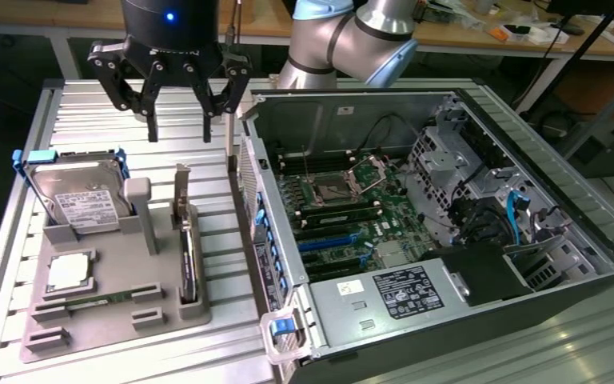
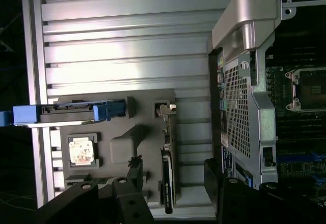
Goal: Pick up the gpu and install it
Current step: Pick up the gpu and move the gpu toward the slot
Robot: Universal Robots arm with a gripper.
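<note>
Gripper [image 1: 181, 120] hangs spread, well above the gpu [image 1: 186, 248], which stands on edge in the tray [image 1: 105, 320]. The card looks light, stiff and fragile, so its upper edge is best to pinch.

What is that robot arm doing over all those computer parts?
The robot arm holds its pincer above the table, open and carrying nothing. The gpu it is meant to grab stands on its edge in a slot of the grey holder tray, near a hard drive in a blue frame. The open computer case sits on the exterior view's right, and the gpu is not yet inside it.
</note>
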